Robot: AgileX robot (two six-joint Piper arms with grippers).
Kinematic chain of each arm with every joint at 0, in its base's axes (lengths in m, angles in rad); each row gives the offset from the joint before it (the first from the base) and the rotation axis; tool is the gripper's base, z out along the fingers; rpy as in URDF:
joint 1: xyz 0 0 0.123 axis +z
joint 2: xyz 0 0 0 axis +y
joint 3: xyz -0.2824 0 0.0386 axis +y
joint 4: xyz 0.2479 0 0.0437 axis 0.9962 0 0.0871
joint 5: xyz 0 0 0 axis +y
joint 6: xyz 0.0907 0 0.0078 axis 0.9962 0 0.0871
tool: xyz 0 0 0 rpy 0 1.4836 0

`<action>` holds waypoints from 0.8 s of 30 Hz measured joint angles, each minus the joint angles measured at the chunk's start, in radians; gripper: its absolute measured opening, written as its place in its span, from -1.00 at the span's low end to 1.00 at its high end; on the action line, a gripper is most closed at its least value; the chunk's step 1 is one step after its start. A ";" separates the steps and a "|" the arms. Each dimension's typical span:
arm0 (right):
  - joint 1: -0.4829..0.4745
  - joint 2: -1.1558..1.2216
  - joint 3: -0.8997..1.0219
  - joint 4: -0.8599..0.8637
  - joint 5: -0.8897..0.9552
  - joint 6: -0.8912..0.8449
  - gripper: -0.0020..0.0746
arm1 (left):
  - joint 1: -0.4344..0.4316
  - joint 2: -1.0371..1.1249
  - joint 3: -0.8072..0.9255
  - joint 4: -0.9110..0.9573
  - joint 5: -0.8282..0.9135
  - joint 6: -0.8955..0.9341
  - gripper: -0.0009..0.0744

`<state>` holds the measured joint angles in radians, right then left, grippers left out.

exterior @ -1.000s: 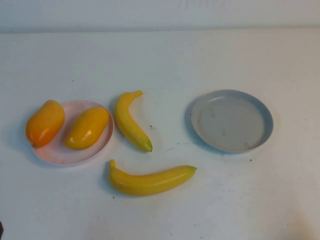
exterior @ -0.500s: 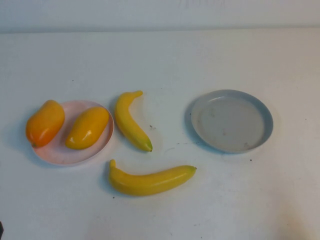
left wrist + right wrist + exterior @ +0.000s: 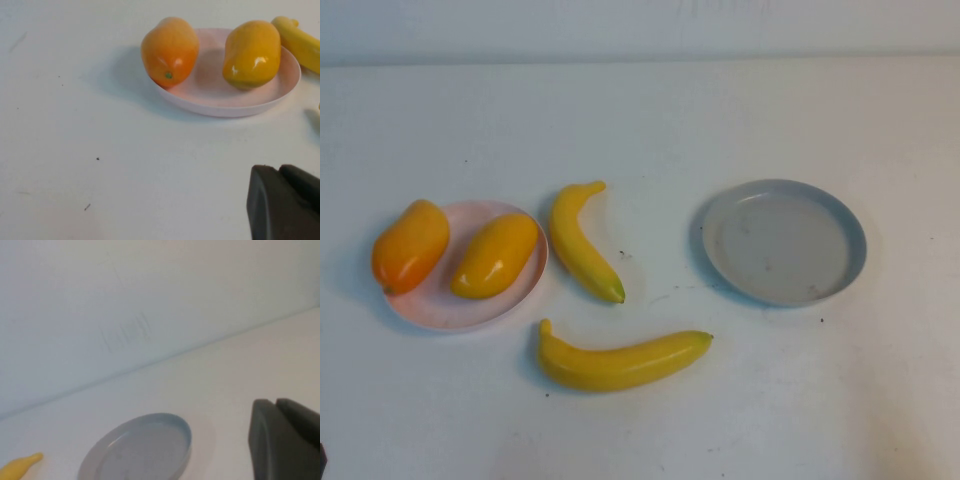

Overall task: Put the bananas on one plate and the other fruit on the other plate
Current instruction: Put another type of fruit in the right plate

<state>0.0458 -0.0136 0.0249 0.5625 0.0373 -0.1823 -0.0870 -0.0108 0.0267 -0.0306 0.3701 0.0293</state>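
Two orange-yellow mango-like fruits [image 3: 410,246] [image 3: 495,255] lie on the pale pink plate [image 3: 440,310] at the left; the left one overhangs its rim. Two bananas lie on the table: one [image 3: 582,245] just right of the pink plate, one [image 3: 620,362] in front of it. The grey-blue plate [image 3: 785,242] is empty at the right. Neither gripper shows in the high view. My left gripper [image 3: 278,169] is shut and empty, near the pink plate [image 3: 220,102]. My right gripper [image 3: 275,401] is shut and empty, beside the grey-blue plate [image 3: 140,450].
The white table [image 3: 640,120] ends at a pale wall [image 3: 640,25] at the back. A banana [image 3: 300,42] shows behind the pink plate in the left wrist view, and a banana tip [image 3: 20,467] in the right wrist view.
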 joint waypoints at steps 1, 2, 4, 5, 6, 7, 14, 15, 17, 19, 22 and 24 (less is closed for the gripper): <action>0.000 0.000 0.000 0.032 0.010 0.000 -0.99 | 0.000 0.000 0.000 0.000 0.000 0.000 -0.99; 0.000 0.000 0.000 0.056 0.032 0.000 -0.99 | 0.000 0.000 0.000 0.000 0.000 0.000 -0.99; 0.000 0.006 -0.028 0.108 0.104 0.000 -0.99 | 0.000 0.000 0.000 0.000 0.000 0.000 -0.99; 0.000 0.020 -0.050 0.129 0.135 0.000 -0.99 | 0.000 0.000 0.000 0.000 0.000 0.000 -0.99; 0.000 0.046 -0.083 0.146 0.176 0.000 -0.99 | 0.000 0.000 0.000 0.000 0.000 0.000 -0.99; 0.000 0.079 -0.120 0.162 0.220 0.000 -0.99 | 0.000 0.000 0.000 0.000 0.000 0.000 -0.99; 0.000 0.405 -0.370 0.168 0.507 -0.019 -0.99 | 0.000 0.000 0.000 0.000 0.000 0.000 -0.99; 0.000 0.462 -0.405 0.159 0.540 -0.038 -0.99 | 0.000 0.000 0.000 0.000 0.000 0.000 -0.99; 0.000 0.566 -0.466 0.150 0.591 -0.089 -0.99 | 0.000 0.000 0.000 0.000 0.000 0.000 -0.99; 0.000 0.680 -0.533 0.140 0.649 -0.163 -0.99 | 0.000 0.000 0.000 0.000 0.000 0.000 -0.99; 0.000 0.834 -0.630 0.138 0.718 -0.283 -0.99 | 0.000 0.000 0.000 0.000 0.000 0.000 -0.99; 0.000 0.913 -0.674 0.142 0.741 -0.343 -0.99 | 0.000 0.000 0.000 0.000 0.000 0.000 -0.99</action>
<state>0.0458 0.8997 -0.6491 0.7044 0.7786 -0.5253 -0.0870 -0.0108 0.0267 -0.0306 0.3701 0.0293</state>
